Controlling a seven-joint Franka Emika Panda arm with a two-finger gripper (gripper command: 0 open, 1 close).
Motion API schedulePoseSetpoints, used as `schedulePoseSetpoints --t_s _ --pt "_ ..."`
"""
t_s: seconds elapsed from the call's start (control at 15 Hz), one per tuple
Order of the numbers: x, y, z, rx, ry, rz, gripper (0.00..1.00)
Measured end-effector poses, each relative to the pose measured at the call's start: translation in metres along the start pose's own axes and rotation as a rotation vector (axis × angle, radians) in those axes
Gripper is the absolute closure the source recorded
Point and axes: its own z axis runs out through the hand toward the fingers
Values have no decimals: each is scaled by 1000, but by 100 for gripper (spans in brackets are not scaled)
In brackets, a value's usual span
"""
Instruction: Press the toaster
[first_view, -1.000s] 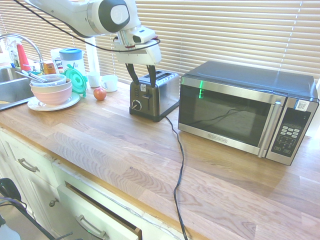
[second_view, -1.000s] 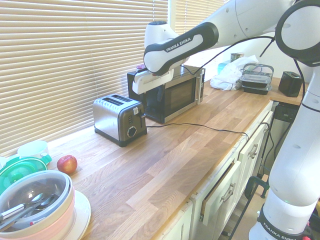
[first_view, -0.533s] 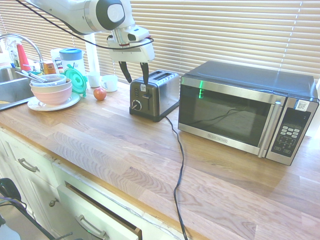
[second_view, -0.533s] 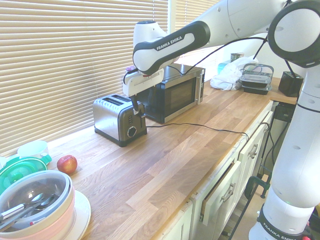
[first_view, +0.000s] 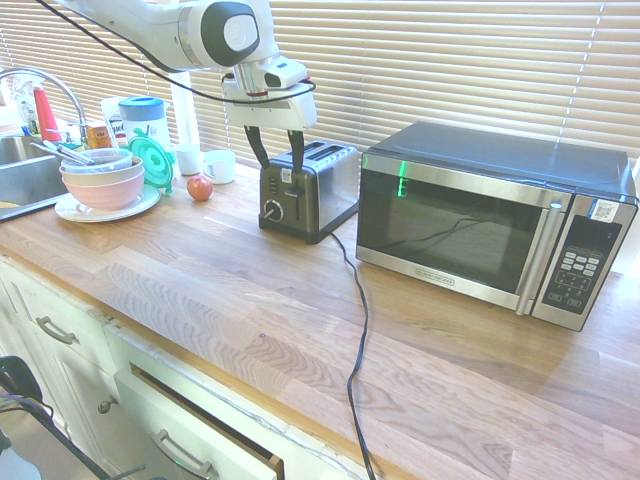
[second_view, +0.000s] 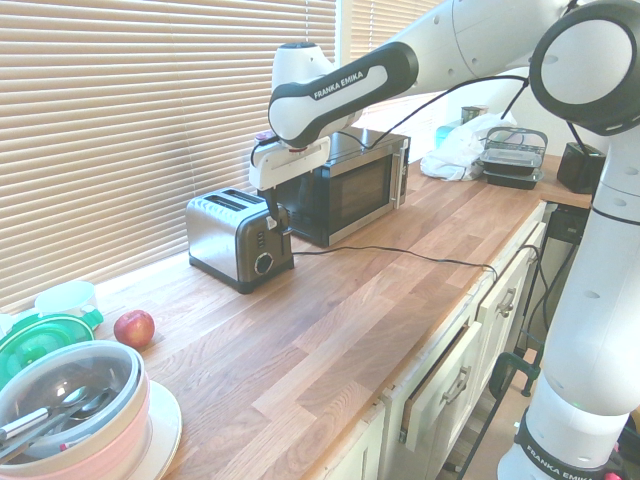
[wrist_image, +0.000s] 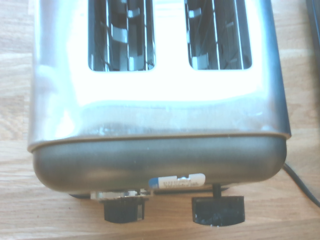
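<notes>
Sink (first_view: 28, 182) sits at the far left in the first exterior view, let into the wooden worktop (first_view: 200, 270). Just beside it, a white plate (first_view: 72, 212) carries a pink bowl (first_view: 103, 194) with further bowls nested in its top; the second exterior view shows cutlery (second_view: 68, 408) lying in the uppermost, see-through one. Behind stands a container with a blue lid (first_view: 143, 104), and a teal lid (first_view: 153, 162) leans upright beside the bowls. Next come two white cups (first_view: 187, 158) (first_view: 219, 167) and a red apple (first_view: 200, 188) in front of them. Below the worktop's front edge, a drawer (first_view: 195, 440) is pulled partway out.

The gripper (first_view: 281, 170) hangs over the control end of the toaster (first_view: 336, 185), its two dark fingers spread and released; whether one touches the casing, I cannot tell. The toaster stands just left of the microwave (first_view: 450, 215), set well back from the front edge, with worktop running between the two. From above, wire guides line its two slots (wrist_image: 121, 37) (wrist_image: 218, 37), and a blue-and-white label (wrist_image: 177, 181) sits on the black end, its print too blurred to read. A black cord (first_view: 361, 335) runs forward over the worktop past the toaster.

The microwave's badge (first_view: 434, 277) probably reads BLACK+DECKER, and a white sticker (first_view: 604, 210) marks its control panel. FRANKA EMIKA (second_view: 338, 86) is printed on the arm.
</notes>
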Motion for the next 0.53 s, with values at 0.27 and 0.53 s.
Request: schedulePoseSetpoints --t_s 0.27,0.53 --pt "1 -2 0 -3 -4 -10 100" --pt "4 -6 -6 -3 -4 -19 100"
